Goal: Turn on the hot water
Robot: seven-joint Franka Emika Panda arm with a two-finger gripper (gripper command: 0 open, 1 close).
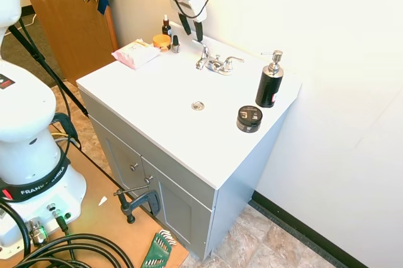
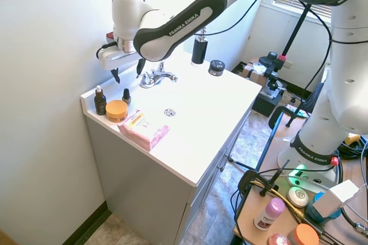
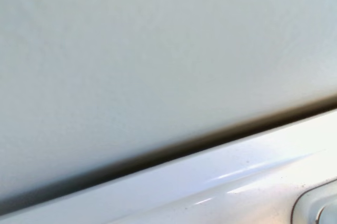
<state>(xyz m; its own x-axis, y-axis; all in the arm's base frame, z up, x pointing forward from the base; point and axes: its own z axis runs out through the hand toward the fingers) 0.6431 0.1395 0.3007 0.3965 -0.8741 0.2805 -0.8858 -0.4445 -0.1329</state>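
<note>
While hovering above the rear of the bench (image 1: 157, 101), pincer (image 1: 191, 29) standing parted, fingers pointing down, gripping nothing. Likely poised so for a drop onto the hot lever (image 1: 204, 53), itself sitting just below and a little forward, at the near end of the faucet (image 1: 216, 63). Not yet touching chrome. No water running from the spout.

Matching cold lever (image 1: 232, 61): lying beyond the hot one, farther from the pincer. Soap pump bottle (image 1: 269, 81) and black jar (image 1: 249, 119): standing well apart, past the faucet. Dropper bottles (image 2: 100, 100), orange tub (image 2: 117, 110) and pink packet (image 2: 144, 129): clustering on the pincer's other side, near but apart.

Wall (image 3: 131, 50) pressing close behind, wrist view filling with it and the bench's rear lip; little room backward. Open room lying forward, over the drain (image 1: 198, 106).
</note>
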